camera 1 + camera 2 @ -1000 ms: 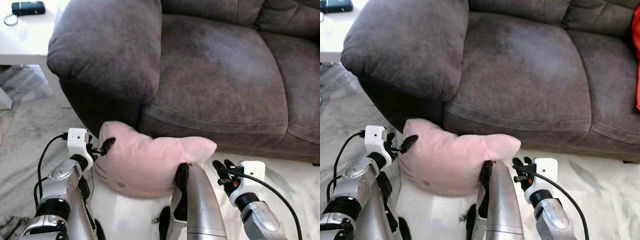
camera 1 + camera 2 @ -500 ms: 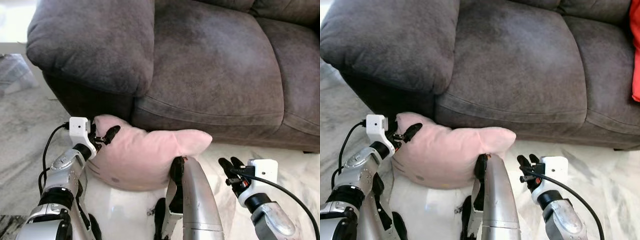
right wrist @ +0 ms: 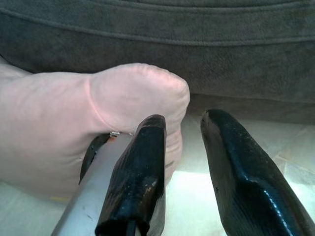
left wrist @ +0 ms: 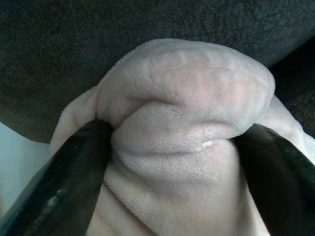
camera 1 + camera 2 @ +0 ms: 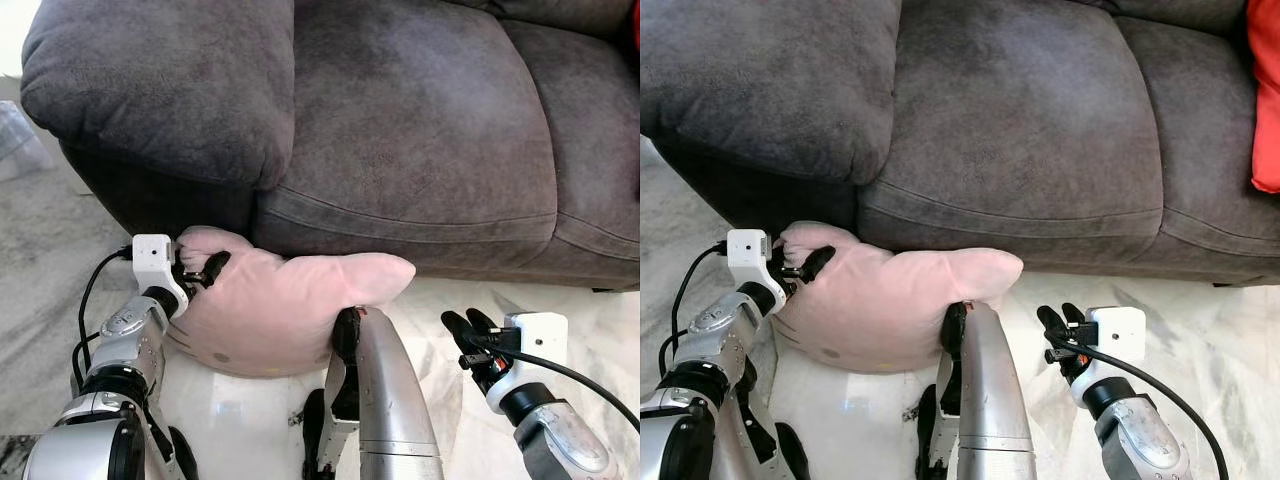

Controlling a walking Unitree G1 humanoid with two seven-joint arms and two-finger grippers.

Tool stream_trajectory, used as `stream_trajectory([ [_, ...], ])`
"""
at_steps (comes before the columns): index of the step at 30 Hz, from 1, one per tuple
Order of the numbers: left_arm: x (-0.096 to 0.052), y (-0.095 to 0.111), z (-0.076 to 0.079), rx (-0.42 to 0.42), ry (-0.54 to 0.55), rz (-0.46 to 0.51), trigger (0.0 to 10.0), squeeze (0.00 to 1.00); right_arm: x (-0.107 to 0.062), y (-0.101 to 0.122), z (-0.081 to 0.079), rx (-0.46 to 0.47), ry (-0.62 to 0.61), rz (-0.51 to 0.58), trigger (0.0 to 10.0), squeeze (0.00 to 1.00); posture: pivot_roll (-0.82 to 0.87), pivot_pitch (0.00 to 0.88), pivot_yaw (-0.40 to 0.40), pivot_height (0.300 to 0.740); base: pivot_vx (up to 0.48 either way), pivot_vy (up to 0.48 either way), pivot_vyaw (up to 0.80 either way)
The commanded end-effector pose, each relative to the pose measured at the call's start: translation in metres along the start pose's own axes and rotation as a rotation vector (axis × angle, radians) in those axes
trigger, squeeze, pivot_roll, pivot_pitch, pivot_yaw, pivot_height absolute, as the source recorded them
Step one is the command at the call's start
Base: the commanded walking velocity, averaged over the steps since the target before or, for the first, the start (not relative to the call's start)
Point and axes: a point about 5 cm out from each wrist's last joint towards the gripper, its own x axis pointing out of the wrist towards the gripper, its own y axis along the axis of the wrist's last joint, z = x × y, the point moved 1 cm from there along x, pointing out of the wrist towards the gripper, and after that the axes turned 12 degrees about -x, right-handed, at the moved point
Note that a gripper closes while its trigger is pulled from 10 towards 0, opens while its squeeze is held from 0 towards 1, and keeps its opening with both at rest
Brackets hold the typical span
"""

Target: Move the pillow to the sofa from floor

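Observation:
A pink cat-face pillow (image 5: 280, 310) lies on the pale floor, pressed against the front of the grey sofa (image 5: 400, 130) below its armrest. My left gripper (image 5: 200, 270) is shut on the pillow's left ear corner; in the left wrist view the plush (image 4: 187, 123) bulges between the two black fingers (image 4: 69, 177). My right gripper (image 5: 468, 325) hovers low, right of the pillow's other ear, open and apart from it. From the right wrist the pillow (image 3: 74, 113) lies beyond the parted fingers (image 3: 236, 167).
The wide sofa armrest (image 5: 160, 90) overhangs the pillow. A silver limb of mine (image 5: 385, 400) stands in front of the pillow's right part. A red cushion (image 5: 1265, 100) sits at the sofa's far right. Marbled floor (image 5: 450, 375) spreads in front of the sofa.
The camera has moved nearer the sofa and shifted, so the side table has left the view. My left gripper has stayed on the pillow's corner; the right one remains open.

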Motion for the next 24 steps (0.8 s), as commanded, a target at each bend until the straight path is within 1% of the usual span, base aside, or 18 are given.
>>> stream_trajectory([
  [1, -0.0034, -0.0142, -0.0035, -0.045, 0.041, -0.03, 0.0, 0.0, -0.0062, -0.0011, 0.0077, -0.016, -0.021, -0.023, 10.0, 0.0, -0.16, 0.338, -0.302, 0.427, 0.0, 0.0, 0.0],
  [12, -0.0042, -0.0107, -0.0066, -0.066, 0.031, -0.017, 0.0, 0.0, -0.0035, 0.0003, 0.0088, -0.02, -0.017, -0.024, 10.0, 0.0, -0.16, 0.333, -0.305, 0.427, 0.0, 0.0, 0.0],
  [24, -0.004, -0.0098, -0.0066, -0.057, 0.016, -0.025, 0.0, 0.0, -0.0023, -0.0007, 0.0085, -0.017, -0.021, -0.029, 10.0, 0.0, -0.16, 0.341, -0.306, 0.427, 0.0, 0.0, 0.0],
])
